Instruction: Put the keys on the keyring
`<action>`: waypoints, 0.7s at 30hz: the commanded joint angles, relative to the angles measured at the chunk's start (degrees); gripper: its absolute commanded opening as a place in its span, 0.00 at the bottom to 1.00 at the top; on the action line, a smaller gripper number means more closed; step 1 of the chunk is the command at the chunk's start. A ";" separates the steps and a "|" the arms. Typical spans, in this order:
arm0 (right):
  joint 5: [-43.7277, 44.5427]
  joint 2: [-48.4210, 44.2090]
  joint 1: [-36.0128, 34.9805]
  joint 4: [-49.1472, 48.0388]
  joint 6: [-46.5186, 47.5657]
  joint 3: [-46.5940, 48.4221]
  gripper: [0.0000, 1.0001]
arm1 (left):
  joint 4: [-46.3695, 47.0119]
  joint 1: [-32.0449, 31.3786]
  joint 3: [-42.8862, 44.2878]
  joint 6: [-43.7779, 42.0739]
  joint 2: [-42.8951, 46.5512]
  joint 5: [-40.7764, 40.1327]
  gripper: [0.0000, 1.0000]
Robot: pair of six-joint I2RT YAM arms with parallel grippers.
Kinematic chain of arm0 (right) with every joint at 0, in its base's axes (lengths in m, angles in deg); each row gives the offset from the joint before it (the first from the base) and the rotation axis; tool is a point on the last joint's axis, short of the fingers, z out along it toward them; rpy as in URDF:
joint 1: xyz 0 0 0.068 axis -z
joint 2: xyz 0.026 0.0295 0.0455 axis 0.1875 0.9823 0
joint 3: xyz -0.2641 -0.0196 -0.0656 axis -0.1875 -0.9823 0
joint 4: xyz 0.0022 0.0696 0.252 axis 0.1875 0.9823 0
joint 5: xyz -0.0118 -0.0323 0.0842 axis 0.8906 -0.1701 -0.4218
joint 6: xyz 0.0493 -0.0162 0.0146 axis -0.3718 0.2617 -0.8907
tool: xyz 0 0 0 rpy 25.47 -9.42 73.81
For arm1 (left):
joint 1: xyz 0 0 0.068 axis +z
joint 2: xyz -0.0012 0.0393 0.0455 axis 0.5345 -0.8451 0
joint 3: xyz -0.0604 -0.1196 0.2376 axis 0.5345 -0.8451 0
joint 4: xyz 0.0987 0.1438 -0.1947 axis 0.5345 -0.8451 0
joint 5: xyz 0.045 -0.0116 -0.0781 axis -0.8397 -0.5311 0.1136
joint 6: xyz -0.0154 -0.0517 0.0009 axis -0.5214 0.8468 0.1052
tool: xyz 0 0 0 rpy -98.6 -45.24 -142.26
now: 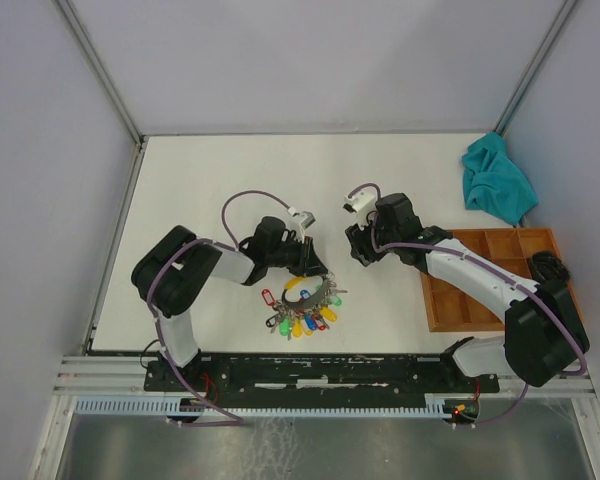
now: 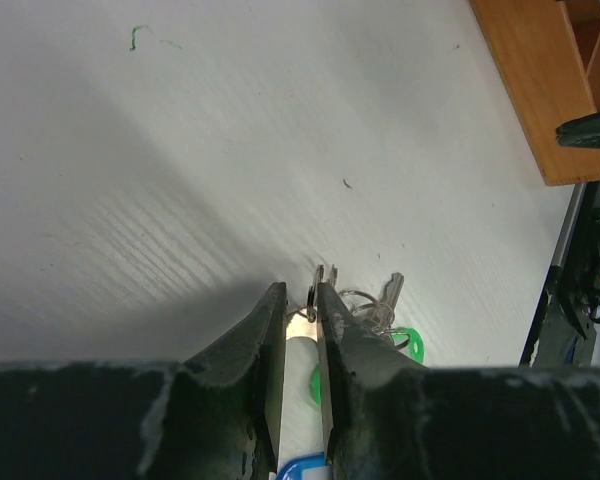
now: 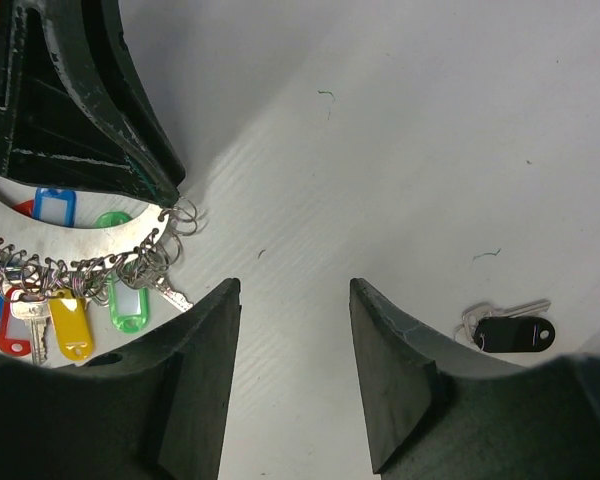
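Note:
The keyring [image 1: 307,303] is a flat silvery band strung with small keys on red, yellow, green and blue tags, lying in front of the left arm. My left gripper [image 1: 305,262] reaches down onto its far end. In the left wrist view the jaws [image 2: 300,300] stand narrow with the band [image 2: 300,326] pinched between them. In the right wrist view the keyring [image 3: 100,238] is at the left. A loose black-headed key [image 3: 515,333] lies on the table at the lower right. My right gripper [image 3: 294,285] is open over bare table between the two, and sits at centre right [image 1: 360,245] in the top view.
A wooden compartment tray [image 1: 450,300] sits at the right, under the right arm, with a dark object [image 1: 548,265] in it. A teal cloth [image 1: 496,180] lies at the back right. Grey walls close in the white table on three sides.

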 commanded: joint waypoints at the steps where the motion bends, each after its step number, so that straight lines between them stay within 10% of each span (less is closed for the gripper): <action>1: 0.26 -1.17 -0.07 -2.48 -0.52 0.13 0.56 | -0.83 -0.45 2.41 1.40 -1.21 1.92 0.25; 21: -2.31 0.73 -0.07 -1.80 -0.03 1.04 0.56 | -3.66 -1.75 3.47 -0.48 -2.56 2.51 0.18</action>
